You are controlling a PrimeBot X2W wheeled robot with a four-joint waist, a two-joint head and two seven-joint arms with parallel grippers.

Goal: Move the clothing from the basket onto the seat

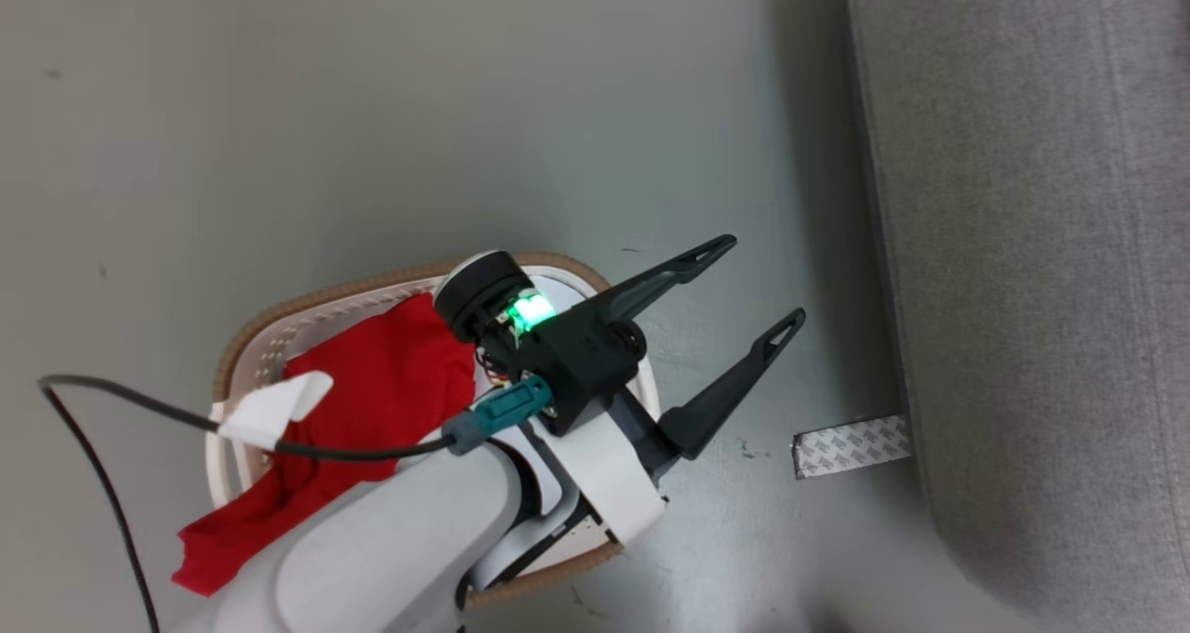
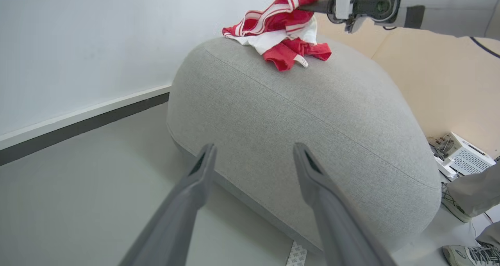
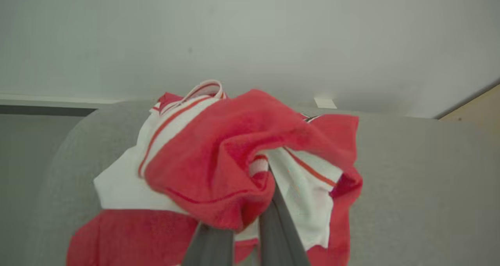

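Note:
The cream basket (image 1: 279, 312) with a brown rim stands on the floor at the lower left, with red clothing (image 1: 390, 373) in it that spills over its near rim. My left gripper (image 1: 764, 278) is open and empty, just past the basket's right side, its fingers pointing toward the grey seat (image 1: 1041, 243). In the left wrist view the left gripper (image 2: 254, 147) faces the seat (image 2: 312, 113). A red-and-white striped garment (image 2: 281, 27) lies bunched on top of the seat. My right gripper (image 2: 310, 4) reaches into it from the right. Up close, the right gripper (image 3: 250, 227) is shut on that garment (image 3: 218, 160), fingertips buried in the folds.
A patterned tape strip (image 1: 851, 445) lies on the floor at the seat's base. A black cable (image 1: 186, 419) runs along my left forearm. Beyond the seat are a white box with wires (image 2: 465, 156) and a person's shoe (image 2: 468, 254). A wall with a dark baseboard (image 2: 78, 125) lies to the left.

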